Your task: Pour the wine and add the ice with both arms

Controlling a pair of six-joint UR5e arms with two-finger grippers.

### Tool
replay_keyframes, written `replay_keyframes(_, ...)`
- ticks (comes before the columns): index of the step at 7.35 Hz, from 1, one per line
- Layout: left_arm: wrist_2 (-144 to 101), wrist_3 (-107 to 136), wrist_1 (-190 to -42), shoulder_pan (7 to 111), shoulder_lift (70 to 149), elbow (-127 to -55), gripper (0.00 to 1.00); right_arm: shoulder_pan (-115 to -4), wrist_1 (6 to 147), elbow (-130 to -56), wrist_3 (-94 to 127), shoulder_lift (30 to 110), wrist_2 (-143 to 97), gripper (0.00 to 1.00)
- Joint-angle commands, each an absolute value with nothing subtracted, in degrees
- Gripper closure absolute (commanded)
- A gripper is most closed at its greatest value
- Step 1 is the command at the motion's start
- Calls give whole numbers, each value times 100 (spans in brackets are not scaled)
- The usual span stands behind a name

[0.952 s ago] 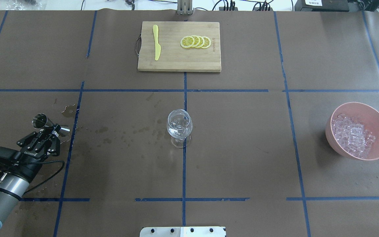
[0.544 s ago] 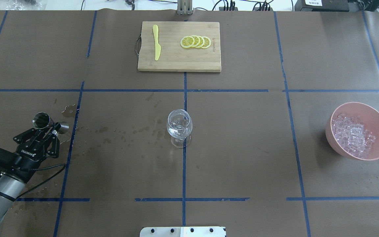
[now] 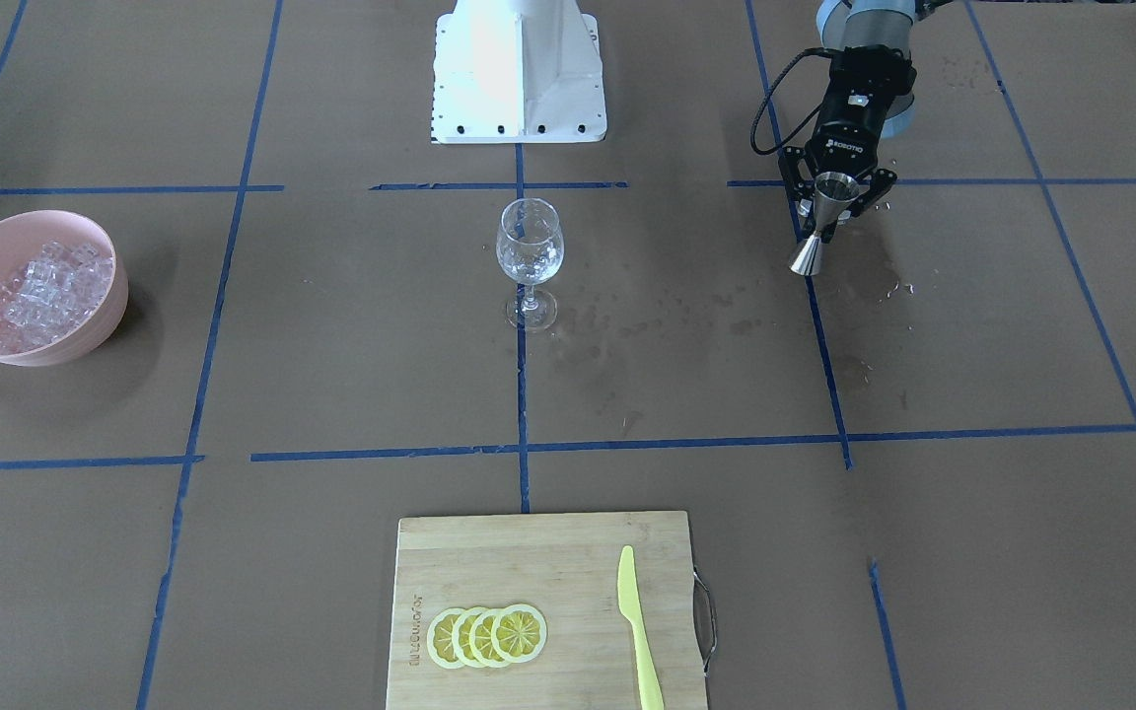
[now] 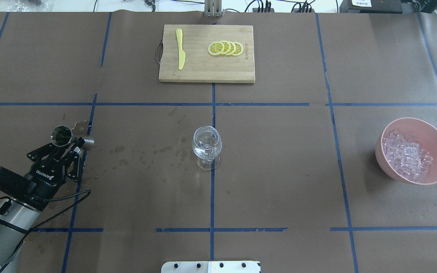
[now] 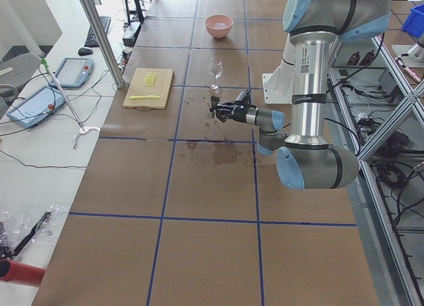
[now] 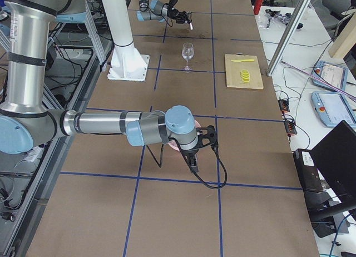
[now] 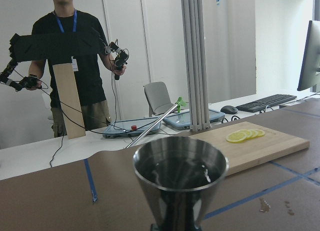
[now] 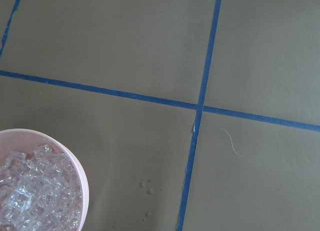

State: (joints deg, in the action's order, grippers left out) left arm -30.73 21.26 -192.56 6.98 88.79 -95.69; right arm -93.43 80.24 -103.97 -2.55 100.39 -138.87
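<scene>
My left gripper is shut on the waist of a steel jigger and holds it upright, left of the clear stemmed glass. The front-facing view shows the same gripper and jigger, with the glass at mid-table. In the left wrist view the jigger's cup is dark inside with glints; I cannot make out any wine. The ice is heaped in a pink bowl at far right. My right gripper shows only in the exterior right view, so I cannot tell its state.
A wooden board with lemon slices and a yellow knife lies at the far side. Wet spots mark the paper between jigger and glass. The white pedestal stands on the near side of the glass. The right wrist view shows the bowl's rim.
My left gripper has moved right, toward the glass, still shut on the jigger. The glass, bowl and board have not moved.
</scene>
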Motion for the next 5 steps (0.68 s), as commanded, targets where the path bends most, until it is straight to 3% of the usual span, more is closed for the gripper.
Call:
replay_keyframes(1, -3067, 2101, -18576, 694, 9191, -9676, 100, -9343, 8016, -10397, -255, 10046, -13887, 0)
replay_keyframes(3, -3059, 2101, -17803, 694, 9561, -9755, 100, -9351, 8016, -10397, -264, 10046, -13887, 0)
replay_keyframes(5, -3067, 2101, -16826, 694, 9668, -10360, 100, -9378, 8016, -10397, -264, 10055, -13887, 0)
